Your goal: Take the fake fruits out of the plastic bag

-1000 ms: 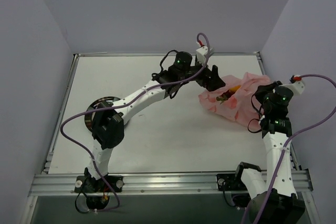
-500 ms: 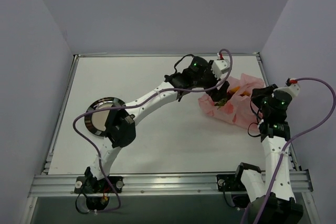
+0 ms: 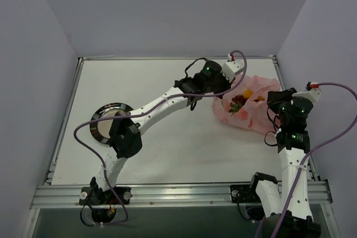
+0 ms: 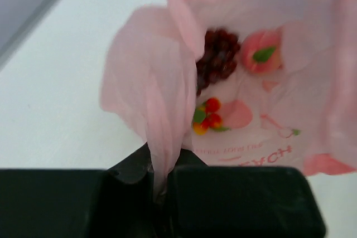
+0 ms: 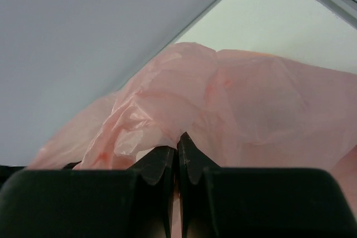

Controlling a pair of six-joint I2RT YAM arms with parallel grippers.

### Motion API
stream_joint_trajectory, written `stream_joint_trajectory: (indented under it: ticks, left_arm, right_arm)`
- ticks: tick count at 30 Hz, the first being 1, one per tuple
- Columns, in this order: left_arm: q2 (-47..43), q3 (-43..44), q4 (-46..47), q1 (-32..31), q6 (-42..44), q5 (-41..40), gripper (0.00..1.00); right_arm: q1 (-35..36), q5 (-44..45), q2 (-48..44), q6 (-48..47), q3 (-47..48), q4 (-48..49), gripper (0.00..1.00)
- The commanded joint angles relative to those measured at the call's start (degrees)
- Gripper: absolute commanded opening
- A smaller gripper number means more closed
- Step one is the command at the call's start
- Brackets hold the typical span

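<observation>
The pink plastic bag (image 3: pixel 251 110) lies at the far right of the table, stretched between both grippers. My left gripper (image 3: pixel 224 91) is shut on a bunched fold of its left rim; in the left wrist view the plastic bag (image 4: pixel 145 82) runs down between the closed jaws of the left gripper (image 4: pixel 160 165). Through the open mouth I see fake fruits: a dark red grape cluster (image 4: pixel 217 59), a pink peach with a green leaf (image 4: pixel 260 53) and a small red, yellow and green piece (image 4: pixel 205 116). My right gripper (image 5: pixel 178 140) is shut on the plastic bag's (image 5: pixel 245 98) right side.
A round dark-rimmed plate (image 3: pixel 96 125) sits at the left of the table, partly under the left arm. The side wall and the table's metal edge rail (image 3: pixel 277 68) run close behind the bag. A purple cable loops over each arm.
My left gripper reached the bag's left rim and closed on it. The bag's mouth now gapes wider and shows the fruits. The right gripper kept its hold.
</observation>
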Motion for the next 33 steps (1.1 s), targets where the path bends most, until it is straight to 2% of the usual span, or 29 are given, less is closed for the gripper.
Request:
stream_joint_trajectory:
  ticks: [1, 6, 11, 16, 18, 20, 23, 28, 33]
  left_arm:
    - [-11.07, 6.42, 6.85, -0.77, -5.67, 2.4, 0.02]
    - [-0.73, 23.17, -1.93, 0.02, -8.4, 3.29, 0.02]
    - [9.39, 33.75, -4.59, 4.23, -14.63, 5.83, 0.02]
    - [12.48, 31.05, 2.26, 8.89, -18.68, 7.94, 0.02]
    - [15.73, 33.48, 1.93, 10.13, -20.36, 9.52, 0.02]
    - [18.02, 39.81, -0.17, 10.3, -21.15, 10.23, 0.02]
    - [14.71, 38.96, 4.18, 10.04, -22.2, 10.59, 0.02]
    - [10.65, 39.3, 8.25, 10.48, -24.57, 11.02, 0.02]
    - [7.75, 36.23, 9.39, 10.74, -24.93, 10.5, 0.02]
  right_arm:
    - [0.15, -0.63, -2.82, 1.48, 4.97, 1.86, 0.0]
    - [-0.03, 1.66, -2.82, 1.57, 5.5, 0.98, 0.0]
    - [-0.82, 5.88, -2.3, 1.04, 3.22, -0.16, 0.0]
    - [-0.91, 10.36, -2.39, 0.08, 0.32, -0.34, 0.0]
    - [-0.99, 9.67, -1.69, -0.71, 1.72, -0.43, 0.0]
    - [-1.0, 7.82, -0.72, -0.45, 3.56, -0.52, 0.0]
    - [-0.82, 5.8, -1.06, 0.16, 7.16, -0.87, 0.0]
    - [0.06, 7.73, -2.56, 0.69, 15.15, -3.51, 0.0]
    - [0.15, 7.29, -1.77, 1.83, 14.56, -3.42, 0.0]
